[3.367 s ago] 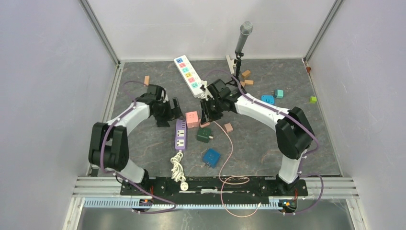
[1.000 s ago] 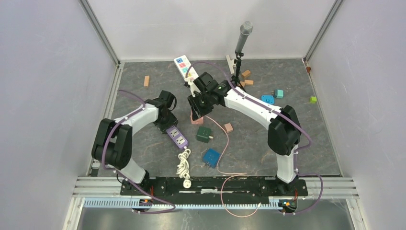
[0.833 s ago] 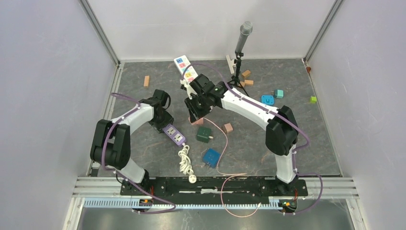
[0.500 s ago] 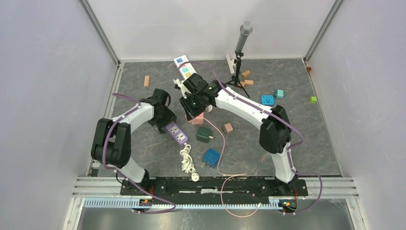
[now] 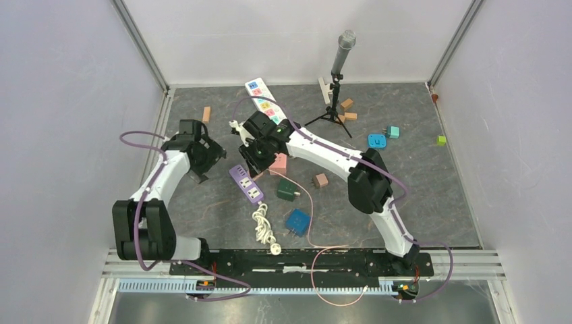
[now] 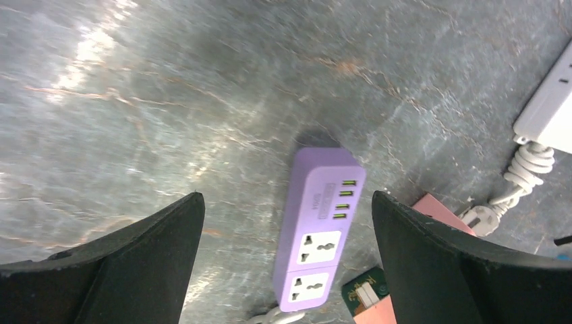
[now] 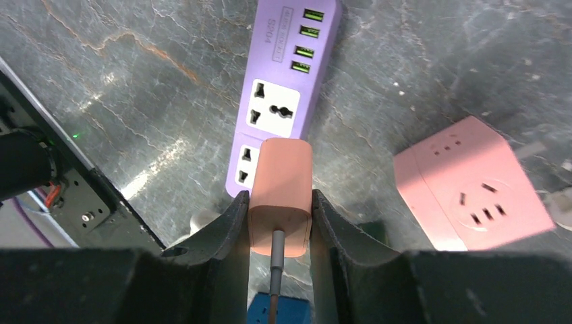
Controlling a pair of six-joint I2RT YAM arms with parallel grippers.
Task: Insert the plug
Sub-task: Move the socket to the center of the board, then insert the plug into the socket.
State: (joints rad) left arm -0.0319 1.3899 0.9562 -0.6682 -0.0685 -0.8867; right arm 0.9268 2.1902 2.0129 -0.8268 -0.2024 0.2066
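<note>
the left hand (image 6: 287, 199) has backed off the purple power strip (image 7: 283, 74) and hangs wide open, empty. the right hand (image 7: 279, 219) has swung over it, clamped on the plug (image 7: 280, 182). best to square the hidden prongs with the nearer socket, then press straight down. the plug is a salmon block with a thin trailing cable, poised over the strip.

A robot test lab: plain white panels (image 5: 290, 40) in metal framing, a left arm (image 5: 165, 177) and right arm (image 5: 324, 150) bolted to a rail (image 5: 297, 260) at the bottom, a microphone (image 5: 346, 40) on a stand upper centre.
</note>
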